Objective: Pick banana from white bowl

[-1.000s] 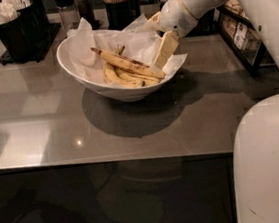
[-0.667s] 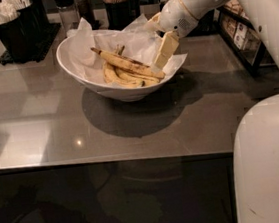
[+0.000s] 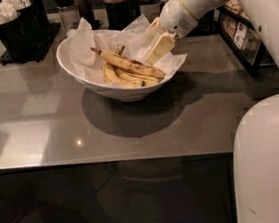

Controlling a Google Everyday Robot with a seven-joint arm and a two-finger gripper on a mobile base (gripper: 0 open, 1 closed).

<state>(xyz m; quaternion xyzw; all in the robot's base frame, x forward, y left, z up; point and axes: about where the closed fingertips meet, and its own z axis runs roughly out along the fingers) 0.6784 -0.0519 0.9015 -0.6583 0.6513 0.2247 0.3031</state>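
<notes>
Reaching down from the upper right of the frame, the robot's gripper (image 3: 154, 54) hangs inside the white bowl (image 3: 74, 65), its cream tip just above the right-hand part of the banana (image 3: 129, 64). How wide the gripper stands cannot be told from this angle, and nothing shows the fruit gripped or lifted.

The banana, long and heavily streaked with brown, lies slantwise across the bowl at centre frame, its dark stem pointing to the upper left. It rests on top of two cleaner yellow bananas (image 3: 113, 76). Crinkled white paper (image 3: 86, 39) lines the bowl and stands up around the rim. The bowl sits on a grey table (image 3: 131, 129), with black cutlery holders (image 3: 14, 32) at the upper left.

The risks look plain enough. A fruit this ripe is probably soft, so a hard squeeze could split it. A hold near one end would likely let the long body swing and slip free. The paper rises close beside the gripper and could be pinched along with the fruit, dragging the lining out. A closing grasp set too low might also catch a neighbouring banana.
</notes>
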